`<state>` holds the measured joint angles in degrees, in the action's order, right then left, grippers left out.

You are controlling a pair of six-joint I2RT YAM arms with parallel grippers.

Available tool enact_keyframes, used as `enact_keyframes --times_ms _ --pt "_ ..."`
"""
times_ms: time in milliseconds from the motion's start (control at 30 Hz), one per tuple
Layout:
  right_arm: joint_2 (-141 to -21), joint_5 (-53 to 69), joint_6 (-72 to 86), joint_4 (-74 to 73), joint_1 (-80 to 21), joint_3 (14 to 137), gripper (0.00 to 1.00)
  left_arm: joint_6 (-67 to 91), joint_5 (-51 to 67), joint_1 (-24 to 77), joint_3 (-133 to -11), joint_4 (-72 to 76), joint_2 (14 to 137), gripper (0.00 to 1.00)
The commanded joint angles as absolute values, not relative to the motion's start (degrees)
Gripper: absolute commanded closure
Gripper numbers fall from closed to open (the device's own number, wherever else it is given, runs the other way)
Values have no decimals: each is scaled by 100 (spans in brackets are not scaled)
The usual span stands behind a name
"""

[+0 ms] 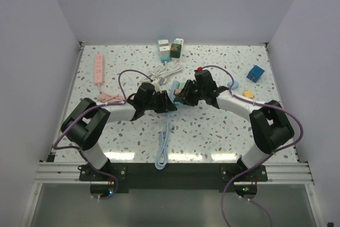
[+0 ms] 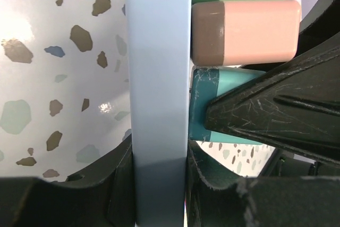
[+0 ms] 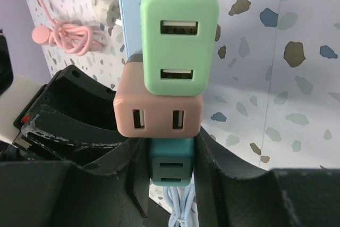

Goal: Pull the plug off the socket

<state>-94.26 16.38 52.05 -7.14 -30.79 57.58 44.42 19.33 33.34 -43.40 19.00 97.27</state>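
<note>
Terrazzo table [image 1: 223, 131]; left end effector [image 2: 159, 184] clamps socket [image 2: 159, 78], right end effector [image 3: 171, 155] teal plug [image 3: 171, 171]; overhead hides grips

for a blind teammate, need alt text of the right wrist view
A teal plug sits clamped between the black jaws of the right gripper, plugged into a pale blue power strip. A pink plug and a green plug sit above it, over a speckled table.
</note>
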Motion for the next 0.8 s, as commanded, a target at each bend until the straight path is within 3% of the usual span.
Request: enact_keyframes --times_ms 0,333,500,767 --pt "-8693 2135 5440 -97 -3111 5547 100 4711 1160 2909 -4342 1705 9817 100" --pt "-7867 2180 5239 -235 -3015 4869 100 4606 1143 2839 -4675 1451 9791 100" --pt "-7568 1469 5089 -1825 -3015 5343 100 4597 1090 2839 -4843 1152 9774 100" --pt "-7119 160 5036 -2504 -2682 5291 100 4421 1239 2865 -5211 950 9264 100"
